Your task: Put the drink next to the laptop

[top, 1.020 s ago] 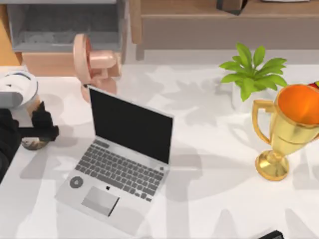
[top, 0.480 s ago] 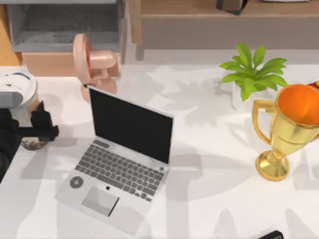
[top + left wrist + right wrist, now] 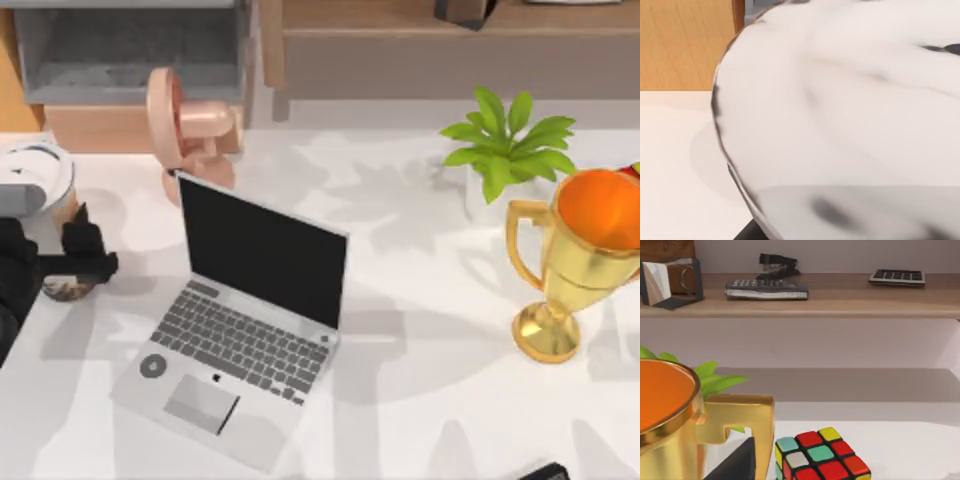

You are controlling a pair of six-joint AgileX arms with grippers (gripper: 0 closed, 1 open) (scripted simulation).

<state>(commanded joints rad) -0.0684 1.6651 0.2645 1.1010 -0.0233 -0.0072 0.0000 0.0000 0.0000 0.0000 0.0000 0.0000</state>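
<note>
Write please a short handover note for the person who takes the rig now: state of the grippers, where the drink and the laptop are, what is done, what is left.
Left gripper: at the table's left edge, fingers around the drink, which looks gripped.
Right gripper: parked at the table's right side, near the gold trophy cup.
Drink: upright at the far left, apart from the laptop.
Laptop: open, left of the table's centre, screen facing the front.
Done: the grasp, as far as can be seen.
Left: carry the drink right and set it down upright beside the laptop, then release. The pink fan stands behind the laptop; probably keep clear of it.
</note>
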